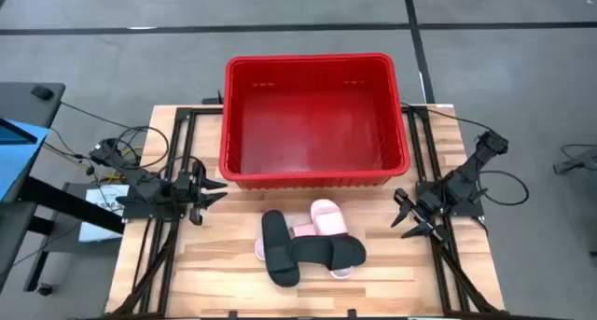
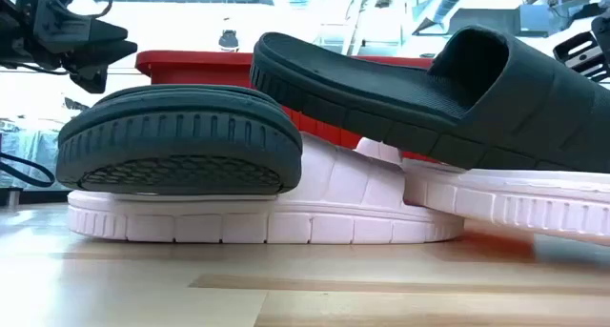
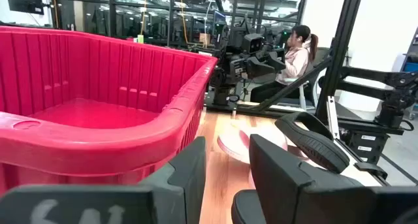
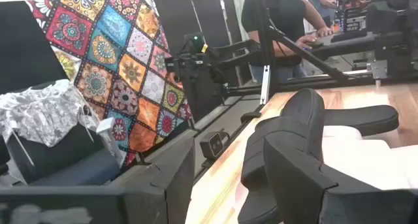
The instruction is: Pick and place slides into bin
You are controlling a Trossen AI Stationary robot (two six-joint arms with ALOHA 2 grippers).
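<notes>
Nothing is binned yet: the red bin [image 1: 317, 119] sits empty, while all four slides [image 1: 308, 245], black and pale pink, lie heaped on the bench [image 1: 233, 283] just before it. The left gripper [image 1: 211, 191] and right gripper [image 1: 407, 217] flank the heap, fingers apart, holding nothing.

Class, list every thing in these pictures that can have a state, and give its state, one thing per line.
bin: upright, nothing inside.
black slides: out of the bin, lying on top of the pink ones.
pink slides: on the table, partly under the black pair.
left gripper: open, holding nothing, left of the slides.
right gripper: open, holding nothing, right of the slides.
</notes>
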